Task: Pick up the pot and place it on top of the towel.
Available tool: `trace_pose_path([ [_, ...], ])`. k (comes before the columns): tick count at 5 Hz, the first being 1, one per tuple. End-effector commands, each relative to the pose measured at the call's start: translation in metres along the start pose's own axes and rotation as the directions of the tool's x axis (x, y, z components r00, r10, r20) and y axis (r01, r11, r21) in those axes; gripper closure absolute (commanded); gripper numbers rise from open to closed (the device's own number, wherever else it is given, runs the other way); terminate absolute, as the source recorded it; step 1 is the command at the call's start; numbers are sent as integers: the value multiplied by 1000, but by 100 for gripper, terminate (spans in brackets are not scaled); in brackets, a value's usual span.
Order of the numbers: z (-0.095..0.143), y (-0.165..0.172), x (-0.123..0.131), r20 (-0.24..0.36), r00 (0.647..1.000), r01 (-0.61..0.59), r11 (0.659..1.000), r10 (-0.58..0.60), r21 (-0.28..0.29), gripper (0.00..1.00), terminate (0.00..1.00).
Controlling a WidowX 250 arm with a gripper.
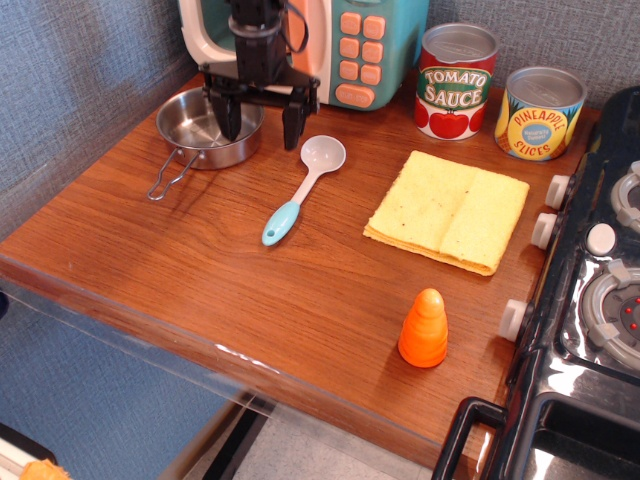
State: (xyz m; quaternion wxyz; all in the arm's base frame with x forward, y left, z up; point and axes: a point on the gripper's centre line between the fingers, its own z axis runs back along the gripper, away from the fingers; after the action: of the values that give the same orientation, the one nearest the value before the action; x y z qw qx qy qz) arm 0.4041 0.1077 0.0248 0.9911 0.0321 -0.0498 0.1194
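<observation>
We see the end effector spread open | stainless-steel pot beneath it, its right rim between the fingers | yellow towel well off to its side on the bench

Steel pot, yellow towel apart.

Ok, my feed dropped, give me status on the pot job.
Claw open, straddling pot right rim. Pot on table, not lifted. Towel bare; spoon lies between.
</observation>
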Motion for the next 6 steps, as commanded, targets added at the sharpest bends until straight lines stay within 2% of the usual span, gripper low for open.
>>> trace_pose_path([
  [1, 6, 11, 2, 23, 1000, -17, 1000, 16, 24, 100, 0],
  [4, 28, 21, -10, 55, 999, 3, 1000, -2, -19, 100, 0],
  [5, 59, 9, -20, 83, 996, 23, 1000, -23, -5, 100, 0],
  [6, 89, -35, -33, 132, 983, 133, 991, -127, -31, 100, 0],
])
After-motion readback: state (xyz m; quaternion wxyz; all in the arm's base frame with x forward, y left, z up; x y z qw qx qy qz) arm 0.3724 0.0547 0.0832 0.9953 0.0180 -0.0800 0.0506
